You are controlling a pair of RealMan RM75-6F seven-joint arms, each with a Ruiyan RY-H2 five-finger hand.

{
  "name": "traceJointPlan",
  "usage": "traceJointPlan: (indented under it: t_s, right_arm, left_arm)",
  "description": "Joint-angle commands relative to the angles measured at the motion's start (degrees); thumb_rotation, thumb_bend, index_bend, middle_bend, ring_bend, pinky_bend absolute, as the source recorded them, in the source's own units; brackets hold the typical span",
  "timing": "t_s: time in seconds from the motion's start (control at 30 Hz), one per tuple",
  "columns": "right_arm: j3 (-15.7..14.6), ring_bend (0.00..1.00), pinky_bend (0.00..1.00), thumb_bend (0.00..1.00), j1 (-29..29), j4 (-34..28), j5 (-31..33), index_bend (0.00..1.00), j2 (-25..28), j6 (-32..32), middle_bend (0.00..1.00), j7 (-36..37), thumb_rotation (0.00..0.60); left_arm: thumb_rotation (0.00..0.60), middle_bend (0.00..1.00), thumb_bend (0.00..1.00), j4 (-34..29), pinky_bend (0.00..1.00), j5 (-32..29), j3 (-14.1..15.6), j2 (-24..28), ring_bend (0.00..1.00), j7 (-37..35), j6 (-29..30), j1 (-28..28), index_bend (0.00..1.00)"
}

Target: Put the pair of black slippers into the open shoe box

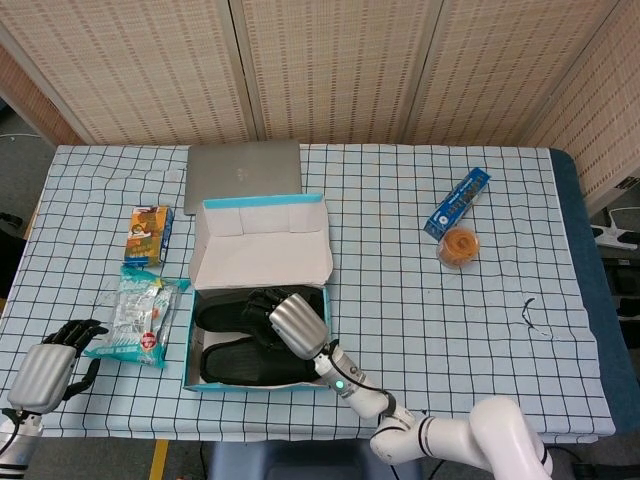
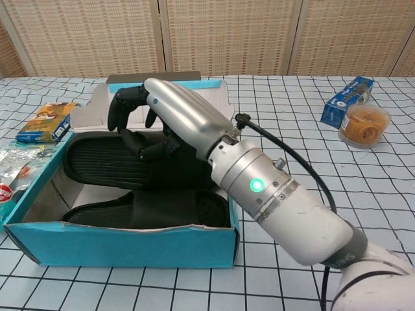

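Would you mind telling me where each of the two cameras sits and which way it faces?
Head view: high above the near table edge, looking steeply down on the whole table; shows the left hand at the near left corner and the right hand over the shoe box.
Chest view: low at the table's near edge, looking across it; shows only the right hand and forearm.
Shared: the shoe box, the black slippers in it and the right hand.
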Motion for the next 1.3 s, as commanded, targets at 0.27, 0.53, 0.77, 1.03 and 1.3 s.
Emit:
traceJointPlan:
  t_s: [0.27, 0.53, 0.77, 1.03, 1.3]
  right_arm:
    - [-2.0, 0.25, 0.38, 0.51, 1.8, 8.2, -0.3, 0.47, -4.7, -3.1, 0.44, 2.8, 0.6]
    - [-3.4, 0.25, 0.38, 0.51, 1.6, 11.5, -0.5, 0.47, -6.0, -4.1, 0.44, 4.8, 0.6]
    - [-5.5, 0.25, 0.38, 0.51, 1.1, 15.7, -1.1, 0.47, -7.2, -5.2, 0.44, 8.5, 0.6]
    - [-6.1, 0.25, 0.38, 0.51, 1.0, 18.6, -1.1, 0.47, -7.8, -6.1, 0.44, 11.2, 0.6]
    - [-6.4, 0.25, 0.38, 0.51, 1.1, 20.0, -0.6, 0.47, -7.8, -8.0, 0.44, 13.2, 0.6]
  left_arm:
    - [0.6, 0.2, 0.47, -0.2, 0.4, 0.2, 0.0, 0.2, 0.18, -0.3, 0.2, 0.0, 0.27]
    - [0.6, 0.2, 0.47, -0.3, 0.4, 0.2, -0.1, 0.3, 0.18, -0.6, 0.5, 0.1, 0.27]
    - [0.6, 0.21, 0.47, -0.3, 0.4, 0.5, 0.0, 0.3, 0.18, -0.5, 0.6, 0.1, 0.27]
    - [0.6, 0.21, 0.47, -0.4, 0.4, 0.5, 0.0, 0.4, 0.18, -0.7, 0.7, 0.1, 0.27]
    - [0.6, 0.21, 0.47, -0.4, 0.4, 0.5, 0.0, 0.4, 0.18, -0.8, 0.7, 0.2, 0.28]
